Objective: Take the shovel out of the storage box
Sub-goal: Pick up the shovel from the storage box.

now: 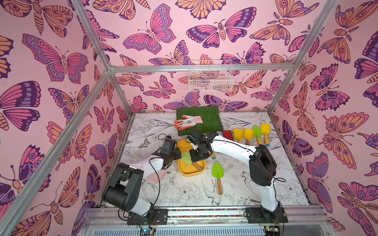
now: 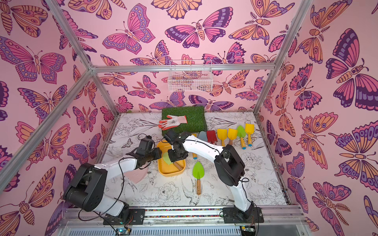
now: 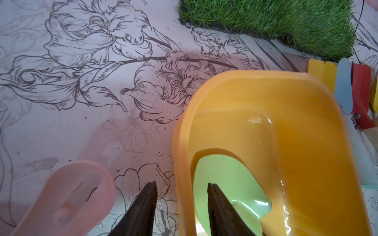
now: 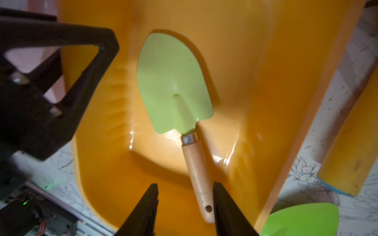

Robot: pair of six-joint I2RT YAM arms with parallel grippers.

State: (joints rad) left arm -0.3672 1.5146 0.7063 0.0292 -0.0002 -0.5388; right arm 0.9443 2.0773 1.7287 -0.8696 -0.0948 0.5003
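Note:
The storage box (image 1: 190,173) (image 2: 171,173) is a shallow yellow tray at the middle of the table. In it lies the shovel (image 1: 186,158) (image 4: 176,85), with a pale green blade and a wooden handle. My left gripper (image 3: 181,183) (image 1: 176,157) stands open astride the box's left wall (image 3: 182,143), one finger outside and one over the blade, with a gap on each side. My right gripper (image 4: 185,185) (image 1: 195,160) hangs open over the box at the handle's end. The handle lies below its fingers (image 4: 225,204), and the gripper holds nothing.
A bright green shovel (image 1: 217,170) lies just right of the box. A row of several shovels (image 1: 248,134) lies at the back right. A grass mat (image 1: 208,114) with a glove (image 1: 188,121) is behind. A pink piece (image 3: 67,196) lies left of the box. A wire basket (image 1: 210,79) hangs on the wall.

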